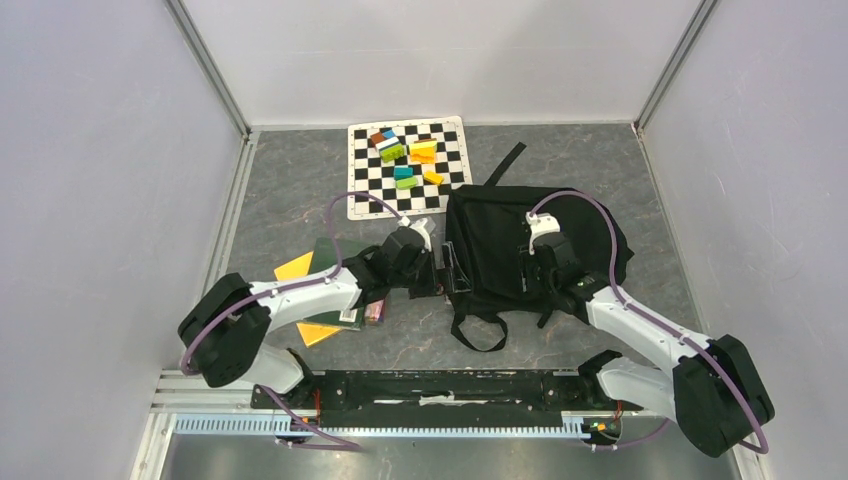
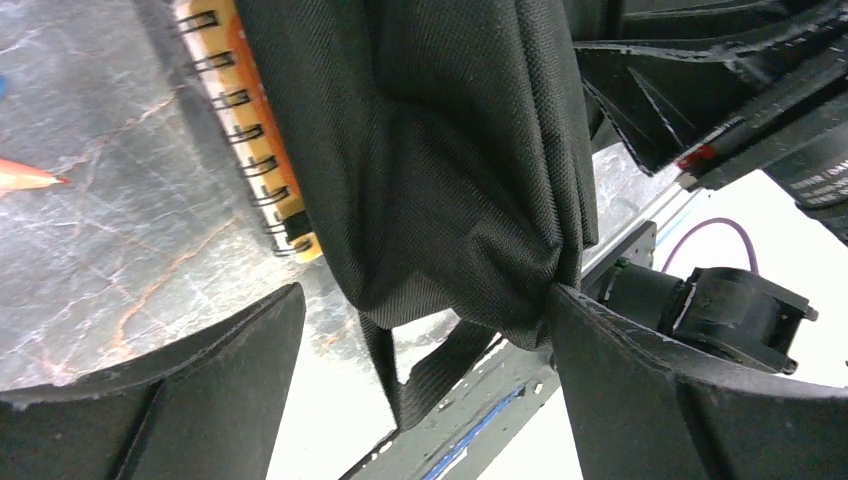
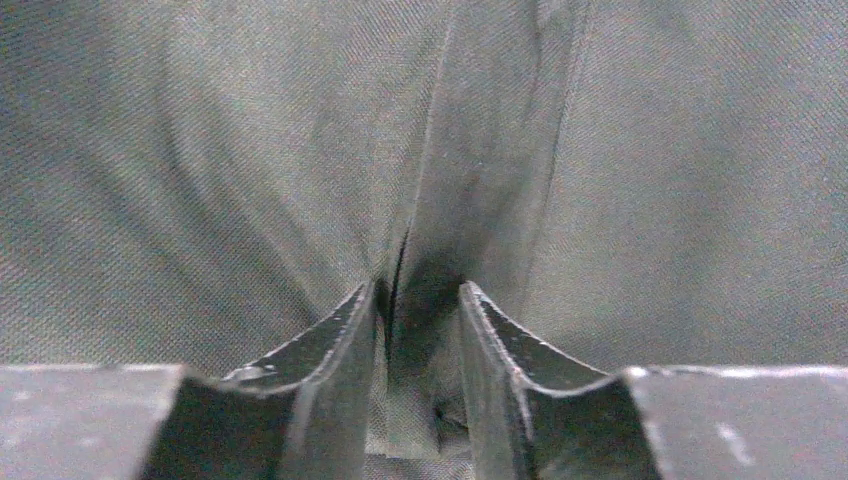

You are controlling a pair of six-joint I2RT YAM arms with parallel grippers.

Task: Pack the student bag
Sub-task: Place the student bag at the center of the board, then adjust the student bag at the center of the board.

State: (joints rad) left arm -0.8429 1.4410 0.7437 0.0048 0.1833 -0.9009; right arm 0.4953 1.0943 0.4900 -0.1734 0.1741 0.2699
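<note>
**Bag corner between my left jaws, a fold in my right**

On my left, a spiral notebook [image 2: 252, 135] lies on the table [image 1: 300, 190], with a pencil tip [image 2: 25, 178] further out. Its bound edge runs along the left side of the student bag [image 1: 490, 240]. My left claw [image 2: 425, 300] stands wide open astride that corner. One finger brushes the fabric, but nothing is clamped. The bag lies to the right of this claw, mid-table, its long axis running from left to right, straps trailing near. My right claw [image 3: 420, 300] sits on top of it, jaws drawn close on a raised fold of black cloth (a pinch of fabric, I judge, not a zip pull). I cannot see the bag's opening, nor tell whether the notebook slips under the fabric or into it.
</note>
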